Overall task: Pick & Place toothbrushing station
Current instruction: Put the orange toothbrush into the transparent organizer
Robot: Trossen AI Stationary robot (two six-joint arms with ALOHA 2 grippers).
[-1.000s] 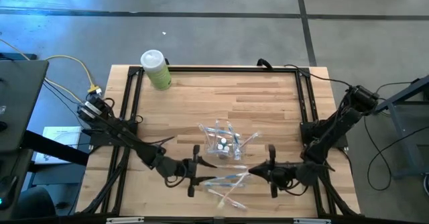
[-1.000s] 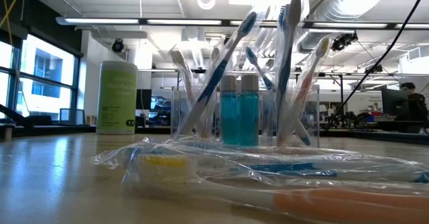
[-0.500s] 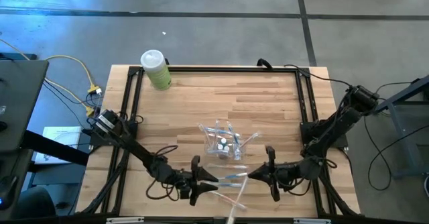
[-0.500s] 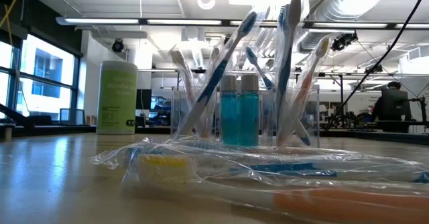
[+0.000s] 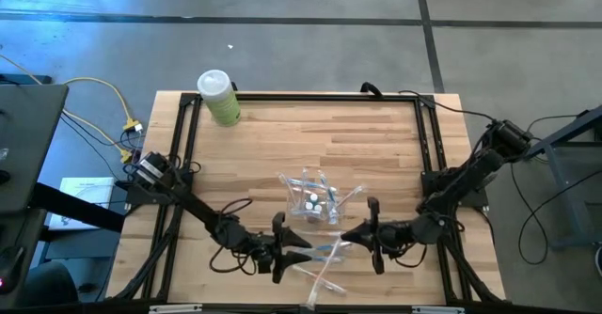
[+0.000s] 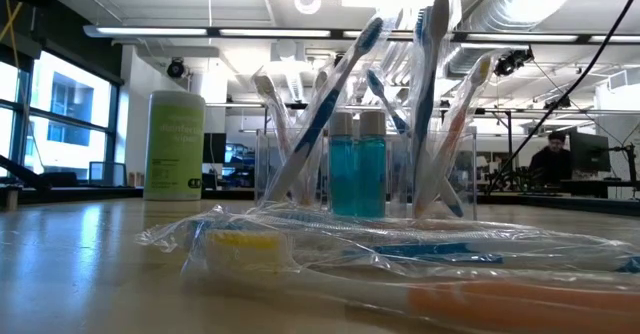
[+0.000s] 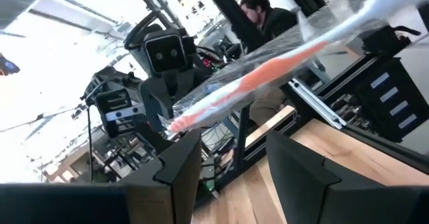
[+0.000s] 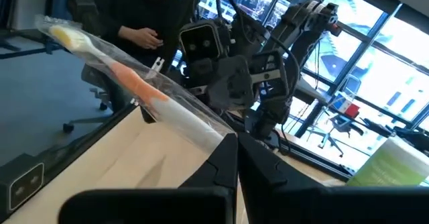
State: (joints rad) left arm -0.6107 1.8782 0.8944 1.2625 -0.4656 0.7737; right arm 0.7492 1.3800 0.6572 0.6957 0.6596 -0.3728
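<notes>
Toothbrushing station. The clear plastic holder point(image 5: 310, 199) stands near the middle of the wooden table point(image 5: 357, 145), slightly toward its near edge. In the low view it holds several upright and tilted toothbrushes point(image 6: 420, 104) with blue and orange markings, and two white-capped tubes point(image 6: 357, 164) of blue liquid stand side by side between them. Seen from above, the round white caps sit at the holder's centre.

Wrapped toothbrushes point(image 5: 315, 253) in clear film lie on the table just near of the holder, between the two grippers; one pale brush point(image 5: 324, 281) extends toward the table's near edge. In the low view a yellow-headed, orange-handled wrapped brush point(image 6: 400, 289) lies closest to the camera.

The left gripper point(image 5: 293, 253) is raised above the left end of these wrapped brushes, its fingers point(image 7: 181, 163) parted, with an orange-marked wrapped brush point(image 7: 268, 70) crossing beyond them; whether it is gripped cannot be told. The right gripper point(image 5: 353, 236) faces it from the right, fingers point(image 8: 228, 160) closed together at the end of an orange-marked wrapped brush point(image 8: 141, 90); a firm hold cannot be confirmed.

A pale green white-capped bottle point(image 5: 218, 98) stands at the far left corner. A person point(image 7: 268, 19) sits beyond the table.
</notes>
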